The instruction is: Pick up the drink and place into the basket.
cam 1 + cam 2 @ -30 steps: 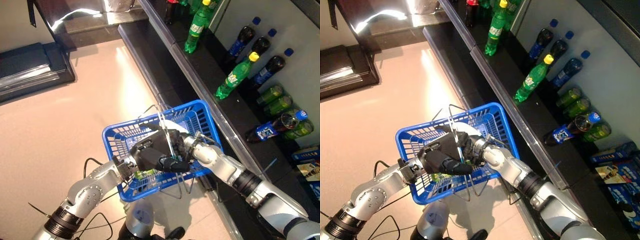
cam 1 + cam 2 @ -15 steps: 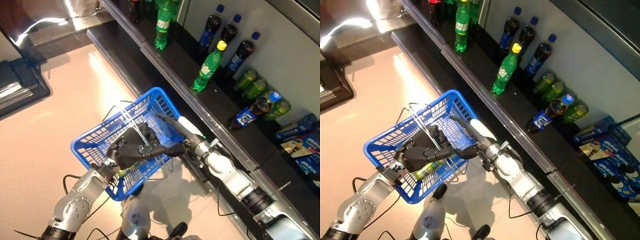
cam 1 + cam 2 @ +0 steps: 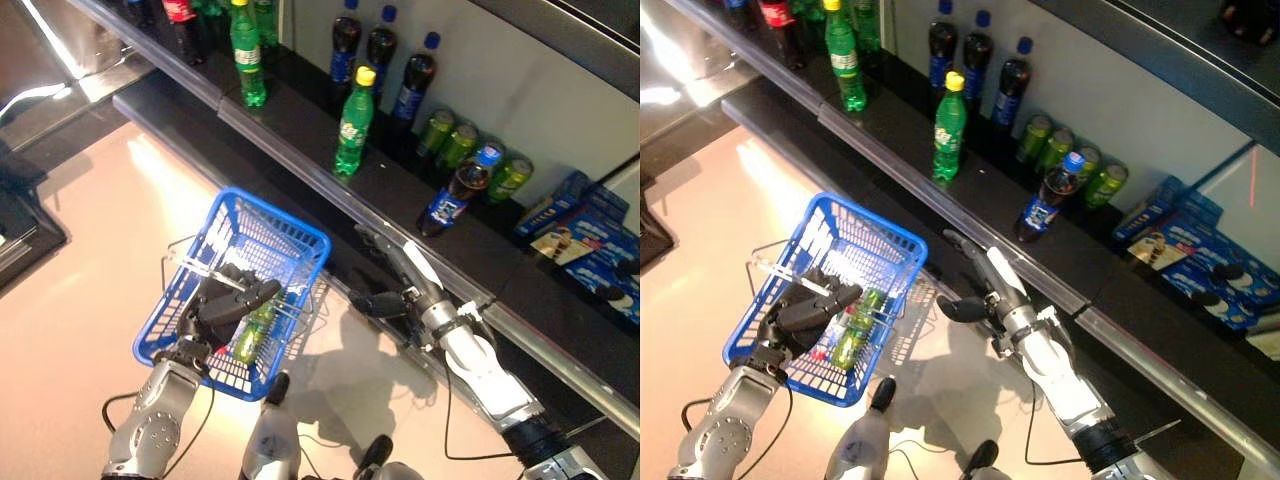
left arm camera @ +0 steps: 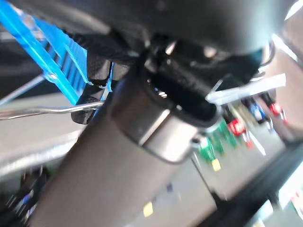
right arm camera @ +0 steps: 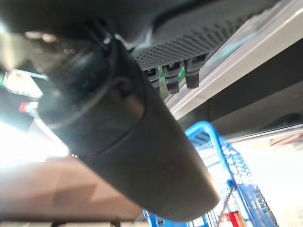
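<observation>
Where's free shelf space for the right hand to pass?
Bare black shelf lies between the two yellow-capped green plastic bottles. Crowded at the back wall: dark blue-capped bottles and green cans. The right hand hangs open below the shelf edge.

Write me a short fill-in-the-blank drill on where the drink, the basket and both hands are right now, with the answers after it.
1. The green bottle lies inside the ____ basket.
2. The left hand grips the basket's wire ____.
3. The right hand holds ____, its fingers straight, beside the basket.
4. On the shelf, the green bottle with the yellow cap stands ____.

Missing words: blue; handle; nothing; upright
</observation>
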